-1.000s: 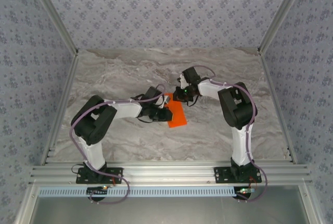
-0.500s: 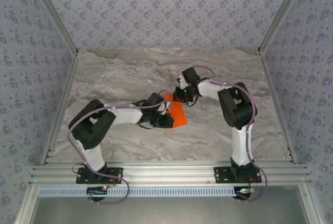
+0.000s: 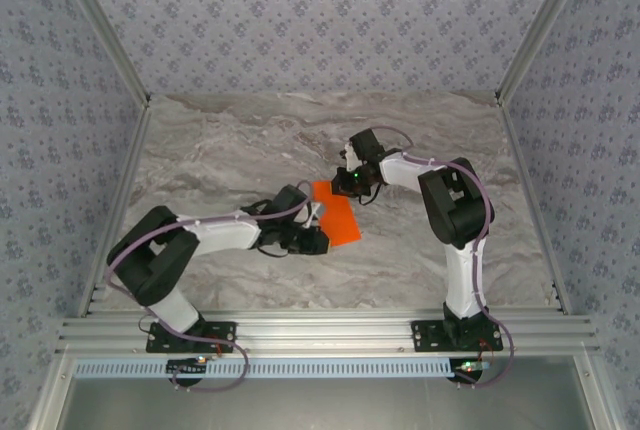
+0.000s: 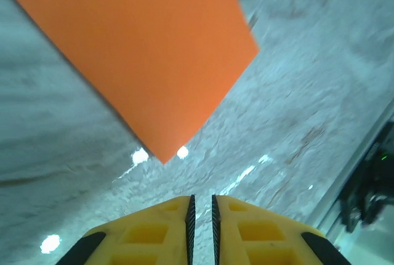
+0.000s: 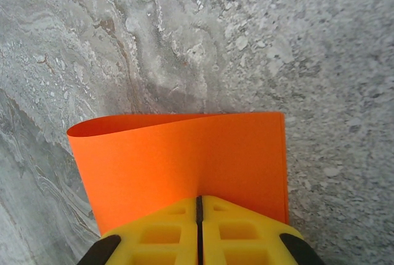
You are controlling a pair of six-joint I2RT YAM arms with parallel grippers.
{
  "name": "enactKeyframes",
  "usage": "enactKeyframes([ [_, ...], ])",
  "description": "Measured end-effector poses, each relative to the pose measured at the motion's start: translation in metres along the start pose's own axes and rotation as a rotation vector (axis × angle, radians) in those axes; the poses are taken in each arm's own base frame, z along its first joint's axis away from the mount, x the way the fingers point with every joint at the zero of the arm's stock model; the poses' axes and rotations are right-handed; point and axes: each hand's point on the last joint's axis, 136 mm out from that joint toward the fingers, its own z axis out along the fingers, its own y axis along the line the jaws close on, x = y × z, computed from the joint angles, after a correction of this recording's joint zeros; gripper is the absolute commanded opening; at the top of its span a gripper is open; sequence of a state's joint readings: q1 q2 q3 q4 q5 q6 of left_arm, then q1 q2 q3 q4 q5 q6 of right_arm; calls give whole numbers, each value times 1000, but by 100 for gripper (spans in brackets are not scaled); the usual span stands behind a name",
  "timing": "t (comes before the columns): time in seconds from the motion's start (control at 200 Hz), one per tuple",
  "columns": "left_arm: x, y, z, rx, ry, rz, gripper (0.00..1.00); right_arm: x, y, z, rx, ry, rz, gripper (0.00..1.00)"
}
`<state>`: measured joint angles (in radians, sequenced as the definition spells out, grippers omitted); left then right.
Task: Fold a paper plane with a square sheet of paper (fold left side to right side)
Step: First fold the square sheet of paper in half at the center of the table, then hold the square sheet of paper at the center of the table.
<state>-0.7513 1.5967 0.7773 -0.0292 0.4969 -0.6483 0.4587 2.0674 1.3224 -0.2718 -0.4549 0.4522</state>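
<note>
The square sheet of paper (image 3: 338, 218) lies bright orange on the marble table, folded over into a narrow strip; its bowed fold runs along the left edge in the right wrist view (image 5: 178, 154). My right gripper (image 3: 348, 186) sits at the strip's far end, its jaws (image 5: 199, 200) shut with their tips pressing down on the paper. My left gripper (image 3: 322, 240) hovers just off the strip's near left corner. In the left wrist view its jaws (image 4: 201, 200) are almost together with only a thin slit and nothing between them, and the paper's corner (image 4: 135, 49) lies ahead of them.
Patterned walls and aluminium frame posts (image 3: 112, 38) bound the marble table (image 3: 230, 140) on three sides. An aluminium rail (image 3: 320, 330) crosses the near edge by the arm bases. Bare marble stretches to the left, right and back of the paper.
My left gripper has slid toward the near edge along the paper's left side and come off it, uncovering more orange. The right arm has stayed still.
</note>
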Motion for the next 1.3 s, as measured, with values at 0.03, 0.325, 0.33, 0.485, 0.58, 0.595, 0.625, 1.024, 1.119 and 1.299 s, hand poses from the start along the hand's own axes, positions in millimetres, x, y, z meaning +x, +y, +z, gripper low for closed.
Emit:
enactKeyframes([
  [0.03,-9,0,-4,8,-19,-7,18,0,0,0,-2,0,2,7],
  [0.325,-71,-1,14,20,-71,-12,18,0,1,0,-7,1,2,7],
  [0.33,-71,-1,14,20,-70,-12,18,0,1,0,-8,0,2,7],
  [0.485,-66,19,39,-15,-17,-42,18,0,2,0,-12,0,1,7],
  [0.58,-64,26,45,-21,-1,-56,18,0,2,0,-16,-1,-1,8],
  [0.595,-65,26,45,-20,-2,-55,18,0,3,0,-16,-1,-1,8],
  [0.625,-66,26,45,-21,-5,-54,18,0,3,0,-17,-2,-2,8],
  [1.024,-65,28,45,-35,-9,-62,17,-12,28,-67,-3,-119,-84,25],
  [1.119,-65,28,46,-39,-10,-62,17,5,33,-96,-10,-158,-114,13],
  [1.299,-65,29,46,-43,-9,-63,17,76,14,-84,3,-42,-87,8],
])
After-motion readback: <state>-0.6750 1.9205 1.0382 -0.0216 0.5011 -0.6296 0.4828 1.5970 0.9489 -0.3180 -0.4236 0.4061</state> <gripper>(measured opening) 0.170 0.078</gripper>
